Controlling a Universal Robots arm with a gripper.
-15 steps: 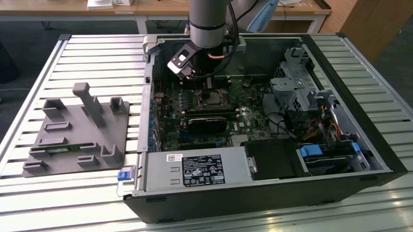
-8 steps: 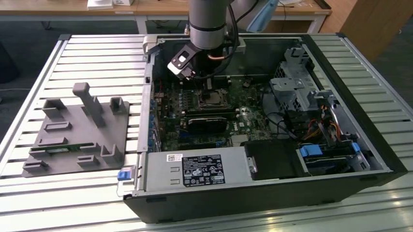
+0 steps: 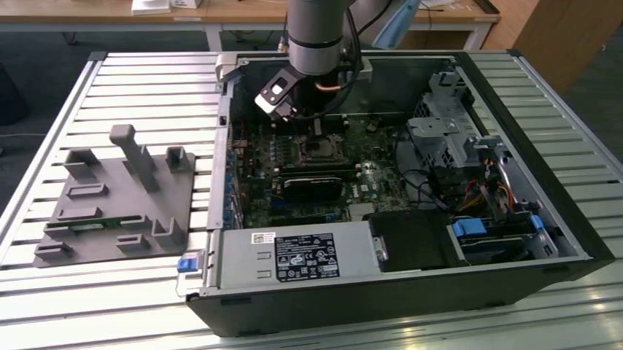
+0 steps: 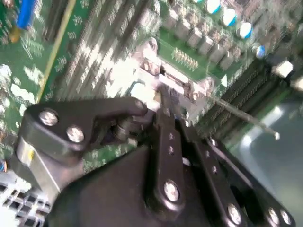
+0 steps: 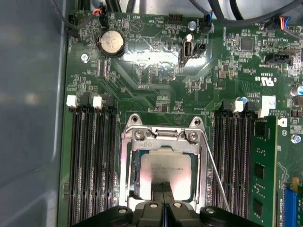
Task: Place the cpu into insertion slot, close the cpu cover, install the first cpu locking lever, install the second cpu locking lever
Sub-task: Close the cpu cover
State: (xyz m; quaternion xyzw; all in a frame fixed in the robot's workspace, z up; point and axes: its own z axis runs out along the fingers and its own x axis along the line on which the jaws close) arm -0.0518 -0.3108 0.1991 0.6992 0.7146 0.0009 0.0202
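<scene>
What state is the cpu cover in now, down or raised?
Down, it seems: the cpu cover lies flat around the cpu, which shows through its window. The lever beside it angles outward.

From well back, the exterior view looks down into the computer case [image 3: 389, 306]. Both wrist views sit close over the insertion slot [image 5: 163, 142] [image 4: 142, 82].

A silver worktop [image 3: 127, 80] of ribbed metal slats is seen in the exterior view. An open black computer case [image 3: 389, 306] is laid on its side on the slats, toward the exterior view's right, with its open side turned upward. A grey holder plate [image 3: 117, 193] with upright pegs and blocks is set on the slats just beside the case, at the exterior view's left.
</scene>
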